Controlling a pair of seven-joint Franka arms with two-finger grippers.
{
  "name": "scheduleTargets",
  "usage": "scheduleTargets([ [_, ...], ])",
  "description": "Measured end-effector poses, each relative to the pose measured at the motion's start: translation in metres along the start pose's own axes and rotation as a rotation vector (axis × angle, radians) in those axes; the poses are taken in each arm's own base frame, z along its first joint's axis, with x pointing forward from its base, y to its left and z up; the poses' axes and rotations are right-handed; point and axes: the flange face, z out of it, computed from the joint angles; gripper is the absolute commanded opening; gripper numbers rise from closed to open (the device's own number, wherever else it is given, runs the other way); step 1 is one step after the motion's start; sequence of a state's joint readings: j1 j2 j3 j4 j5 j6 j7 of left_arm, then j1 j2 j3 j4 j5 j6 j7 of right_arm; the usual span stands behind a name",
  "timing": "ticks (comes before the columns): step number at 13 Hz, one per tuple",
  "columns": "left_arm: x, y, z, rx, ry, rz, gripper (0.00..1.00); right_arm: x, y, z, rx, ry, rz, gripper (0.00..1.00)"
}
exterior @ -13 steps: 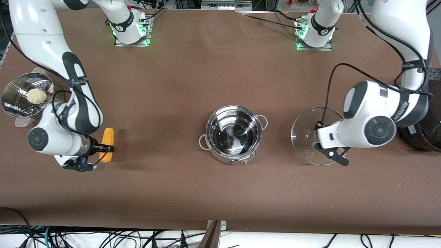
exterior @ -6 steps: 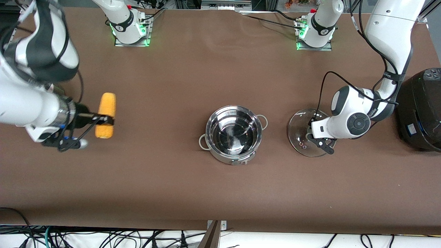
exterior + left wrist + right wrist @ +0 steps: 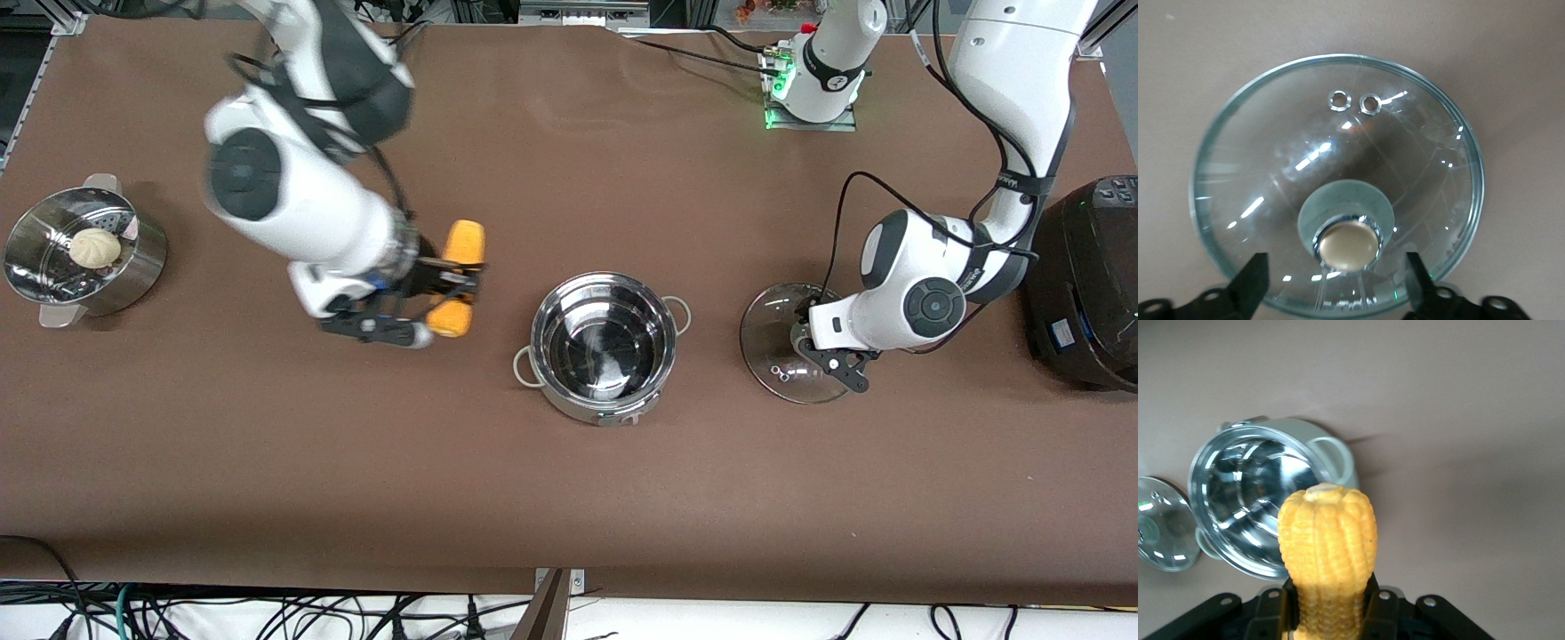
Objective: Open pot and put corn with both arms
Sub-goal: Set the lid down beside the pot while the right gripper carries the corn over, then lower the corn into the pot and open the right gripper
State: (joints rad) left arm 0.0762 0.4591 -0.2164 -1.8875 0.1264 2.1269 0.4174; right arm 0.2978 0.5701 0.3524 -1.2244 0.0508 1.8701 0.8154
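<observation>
The corn [image 3: 459,277] is clamped in the right end effector [image 3: 452,283] above the counter [image 3: 569,462], beside the uncovered pot [image 3: 605,346]. The left end effector [image 3: 1337,280] is spread around the lid [image 3: 782,342] knob, lid parked on the counter.

Pot [image 3: 603,347] stands open mid-table, bowl bare inside, nothing over its mouth. Right gripper [image 3: 451,283], clamped on the corn [image 3: 459,277], hangs over bare cloth just beside the pot toward the right arm's end; open table between them. Lid [image 3: 791,356] lies flat toward the left arm's end, apart from the pot, left gripper [image 3: 1338,280] spread either side of its knob [image 3: 1347,243]. Steamer pot [image 3: 80,258] and black cooker [image 3: 1089,284] sit at the table's ends, well apart from the pot.
</observation>
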Motion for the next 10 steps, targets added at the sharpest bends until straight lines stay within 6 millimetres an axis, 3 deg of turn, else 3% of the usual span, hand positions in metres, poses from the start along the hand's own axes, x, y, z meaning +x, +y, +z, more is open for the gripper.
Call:
scheduleTargets([
  [2,-0.006,0.006,-0.046,0.025,0.014,-0.036,1.0,-0.022,-0.038,0.053,0.009,0.035,0.018,0.0],
  [4,-0.013,0.027,-0.105,0.035,0.031,-0.113,1.0,-0.039,-0.061,0.108,-0.002,0.056,-0.002,0.0],
  [6,-0.021,0.05,-0.158,0.047,0.06,-0.201,1.0,-0.045,-0.068,0.151,-0.002,0.053,-0.014,0.0],
  [9,-0.036,0.069,-0.222,0.053,0.108,-0.291,1.0,-0.04,-0.066,0.182,0.017,0.052,-0.009,0.0],
  [10,-0.043,0.069,-0.243,0.054,0.111,-0.306,1.0,-0.041,-0.067,0.187,0.02,0.051,-0.011,0.25],
])
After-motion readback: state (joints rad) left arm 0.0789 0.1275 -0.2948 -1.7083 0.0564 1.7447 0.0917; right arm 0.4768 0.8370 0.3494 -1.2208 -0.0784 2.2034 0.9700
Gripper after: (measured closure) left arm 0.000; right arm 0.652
